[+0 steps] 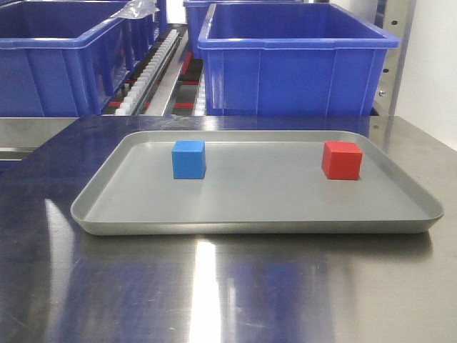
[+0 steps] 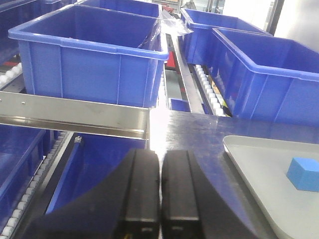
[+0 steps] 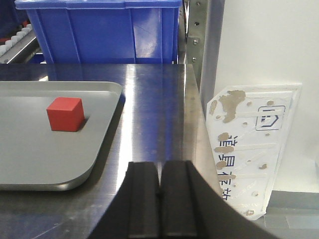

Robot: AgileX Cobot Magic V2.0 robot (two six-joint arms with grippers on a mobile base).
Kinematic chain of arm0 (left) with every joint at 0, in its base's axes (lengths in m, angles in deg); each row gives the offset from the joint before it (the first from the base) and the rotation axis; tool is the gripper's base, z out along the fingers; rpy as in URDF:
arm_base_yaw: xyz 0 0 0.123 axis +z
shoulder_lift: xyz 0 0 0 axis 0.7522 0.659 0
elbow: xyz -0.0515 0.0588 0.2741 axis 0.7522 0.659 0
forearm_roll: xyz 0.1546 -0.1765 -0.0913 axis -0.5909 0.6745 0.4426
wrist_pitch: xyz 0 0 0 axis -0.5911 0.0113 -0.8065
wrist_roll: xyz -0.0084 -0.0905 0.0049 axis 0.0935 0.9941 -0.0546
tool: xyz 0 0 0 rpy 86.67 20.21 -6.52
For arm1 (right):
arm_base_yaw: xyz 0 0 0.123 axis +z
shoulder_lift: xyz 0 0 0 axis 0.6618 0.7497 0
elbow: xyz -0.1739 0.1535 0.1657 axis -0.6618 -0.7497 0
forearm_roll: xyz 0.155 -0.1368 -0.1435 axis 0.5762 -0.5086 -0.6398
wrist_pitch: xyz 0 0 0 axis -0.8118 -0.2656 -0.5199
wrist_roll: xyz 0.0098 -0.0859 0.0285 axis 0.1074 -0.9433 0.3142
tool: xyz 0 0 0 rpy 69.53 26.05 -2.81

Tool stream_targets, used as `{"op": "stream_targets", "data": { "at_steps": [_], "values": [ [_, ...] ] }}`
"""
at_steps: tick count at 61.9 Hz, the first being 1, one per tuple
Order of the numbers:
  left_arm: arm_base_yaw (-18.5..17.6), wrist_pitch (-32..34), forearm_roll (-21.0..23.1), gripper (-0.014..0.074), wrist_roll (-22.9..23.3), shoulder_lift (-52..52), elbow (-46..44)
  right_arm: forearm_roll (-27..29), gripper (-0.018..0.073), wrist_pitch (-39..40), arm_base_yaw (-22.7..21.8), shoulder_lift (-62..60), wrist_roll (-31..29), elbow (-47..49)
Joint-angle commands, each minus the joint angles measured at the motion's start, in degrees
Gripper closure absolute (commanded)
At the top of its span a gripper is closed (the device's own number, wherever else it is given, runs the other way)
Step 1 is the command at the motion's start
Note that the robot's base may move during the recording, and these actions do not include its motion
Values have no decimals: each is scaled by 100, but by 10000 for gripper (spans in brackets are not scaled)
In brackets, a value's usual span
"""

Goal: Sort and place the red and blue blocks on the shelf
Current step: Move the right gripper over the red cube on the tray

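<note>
A blue block (image 1: 188, 158) and a red block (image 1: 341, 160) rest apart on a shallow grey tray (image 1: 128, 214), blue at the left, red at the right. The left wrist view catches the blue block (image 2: 303, 174) at its right edge, and my left gripper (image 2: 160, 157) is shut and empty, hovering left of the tray over the tabletop's left edge. In the right wrist view the red block (image 3: 65, 114) lies ahead to the left, and my right gripper (image 3: 160, 169) is shut and empty near the tray's right corner. The shelf (image 1: 153, 71) with white rollers rises behind the table.
Large blue bins (image 1: 293, 61) stand on the shelf rollers behind the tray, with more bins (image 2: 94, 55) at the left. A steel rail (image 2: 75, 115) crosses the left wrist view. The tabletop's right edge (image 3: 192, 119) drops off beside a white labelled panel (image 3: 249, 149).
</note>
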Motion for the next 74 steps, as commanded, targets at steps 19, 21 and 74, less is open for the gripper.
{"op": "stream_targets", "data": {
  "at_steps": [19, 21, 74],
  "values": [
    [-21, 473, 35, 459, 18, -100, 208, -86, 490, 536, -35, -110, -17, 116],
    [-21, 473, 35, 459, 18, -100, 208, -86, 490, 536, -35, -110, -17, 116],
    [-21, 473, 35, 459, 18, -100, 208, -207, 490, 523, -35, -110, -17, 116]
  ]
}}
